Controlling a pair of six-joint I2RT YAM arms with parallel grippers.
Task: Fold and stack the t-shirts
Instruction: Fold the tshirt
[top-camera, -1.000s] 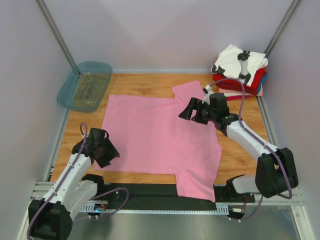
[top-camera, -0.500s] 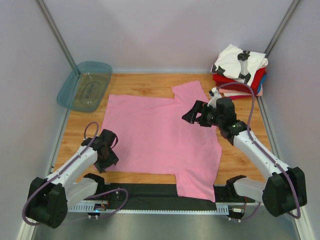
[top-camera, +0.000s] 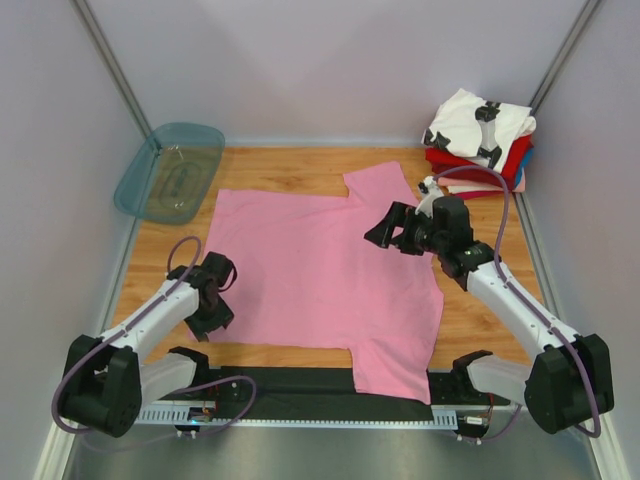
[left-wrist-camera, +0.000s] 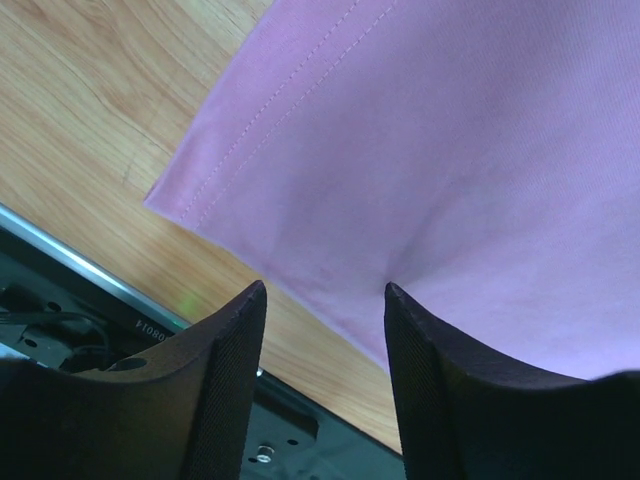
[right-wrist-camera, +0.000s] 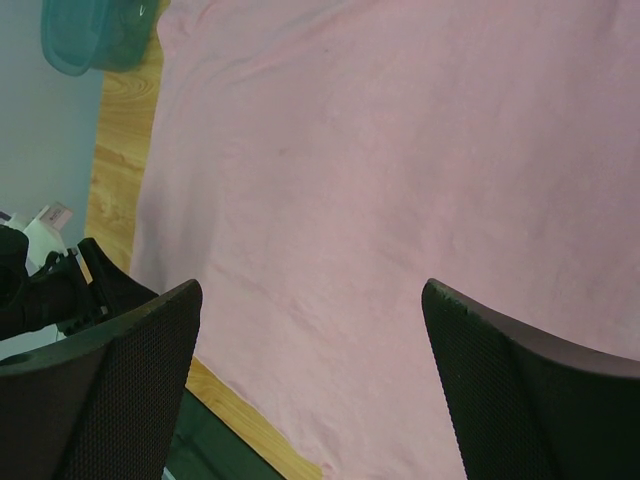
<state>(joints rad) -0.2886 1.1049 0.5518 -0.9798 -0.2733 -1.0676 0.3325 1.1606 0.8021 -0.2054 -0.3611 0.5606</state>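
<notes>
A plain pink t-shirt (top-camera: 320, 270) lies spread flat on the wooden table, one sleeve hanging over the near edge. My left gripper (top-camera: 210, 315) is open at the shirt's near left corner; in the left wrist view (left-wrist-camera: 325, 300) its jaws straddle the hem (left-wrist-camera: 300, 290). My right gripper (top-camera: 385, 228) is open and empty, held above the shirt's far right part; the right wrist view shows pink cloth (right-wrist-camera: 400, 200) between wide jaws. A stack of folded shirts (top-camera: 480, 145) sits at the far right corner, white with black print on top, red, blue and pale below.
A clear teal plastic tray (top-camera: 170, 170) leans at the far left corner. Grey walls enclose the table (top-camera: 290, 165). A black strip and metal rail (top-camera: 300, 385) run along the near edge.
My left gripper has moved in toward the shirt's near left corner and turned down onto the hem. My right gripper drew back a little to the right, then held still.
</notes>
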